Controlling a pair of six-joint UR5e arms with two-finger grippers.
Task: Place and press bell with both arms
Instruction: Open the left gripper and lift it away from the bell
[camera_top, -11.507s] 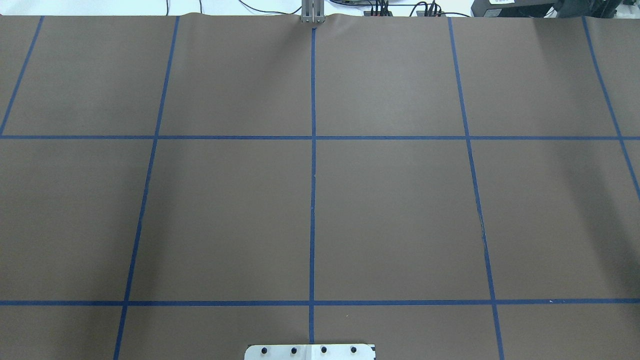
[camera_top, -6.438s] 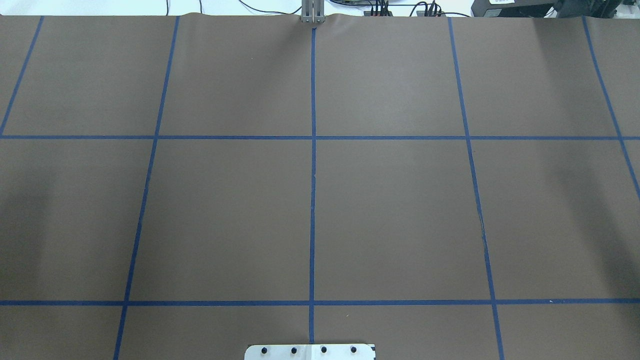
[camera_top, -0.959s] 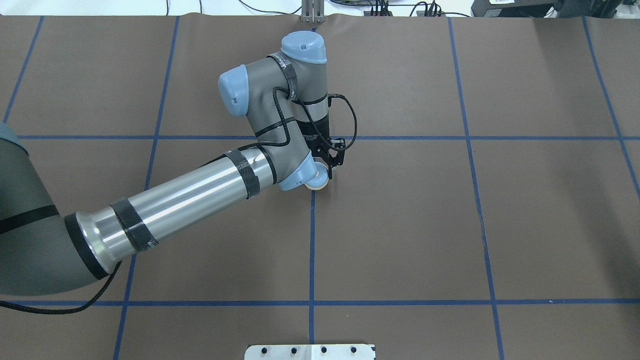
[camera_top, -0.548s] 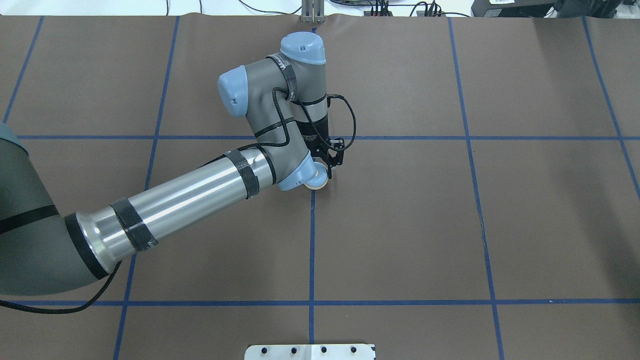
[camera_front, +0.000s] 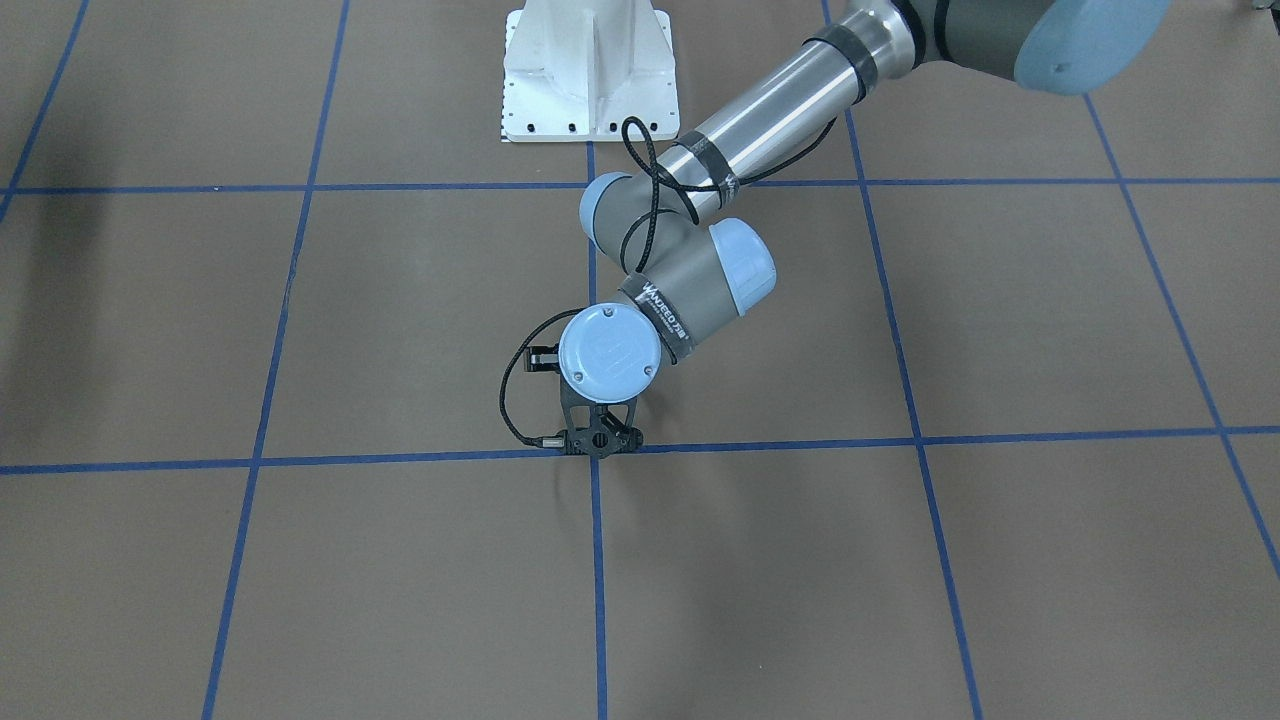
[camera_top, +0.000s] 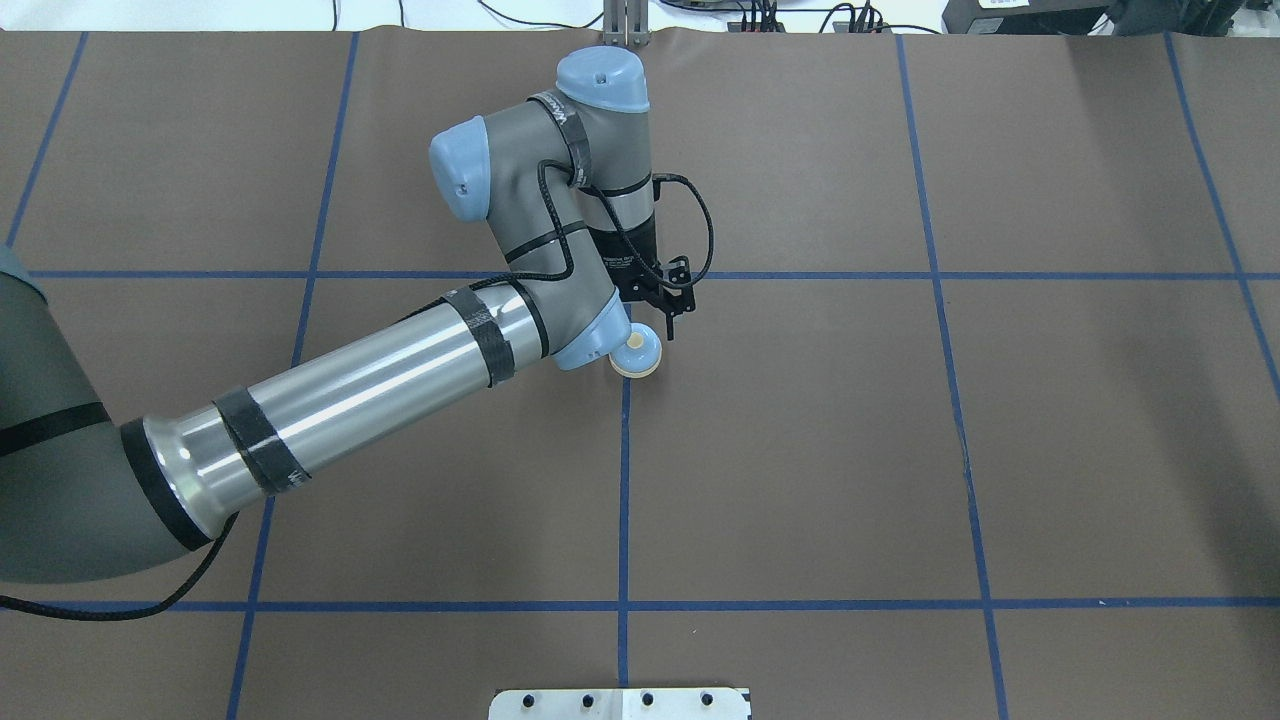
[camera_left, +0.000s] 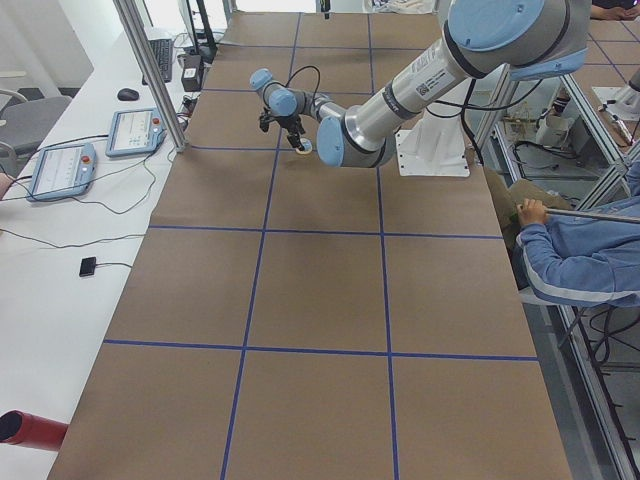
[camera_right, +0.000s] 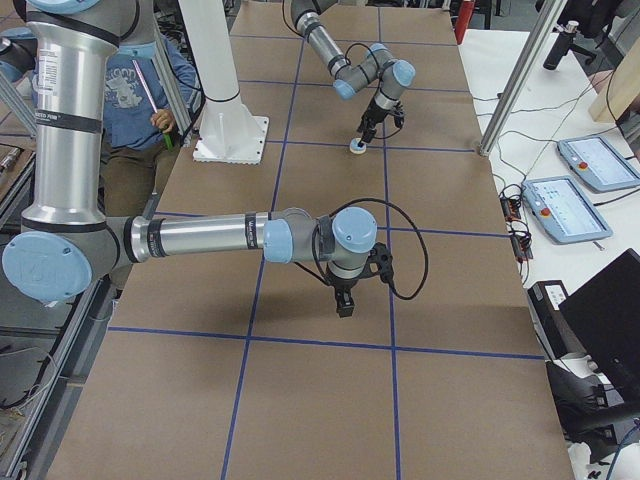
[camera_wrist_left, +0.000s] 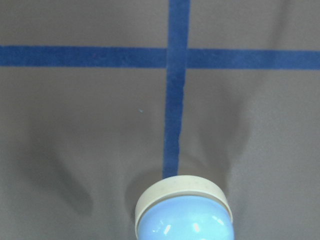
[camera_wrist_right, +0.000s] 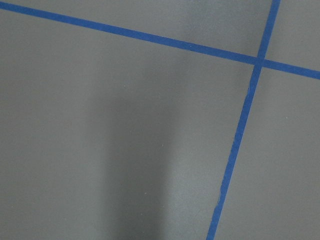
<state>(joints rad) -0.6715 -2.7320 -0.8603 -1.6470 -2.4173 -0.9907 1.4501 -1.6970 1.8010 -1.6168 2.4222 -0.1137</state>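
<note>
The bell (camera_top: 637, 353) stands on the centre tape line (camera_top: 624, 480), with the left gripper (camera_top: 669, 318) just beyond it and the right gripper (camera_right: 343, 303) hovering well to the right. I cannot tell whether either claw is open.

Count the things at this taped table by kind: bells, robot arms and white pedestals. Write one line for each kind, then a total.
Bell: 1
Robot arms: 2 (left arm, right arm)
White pedestal: 1
Total: 4
</note>
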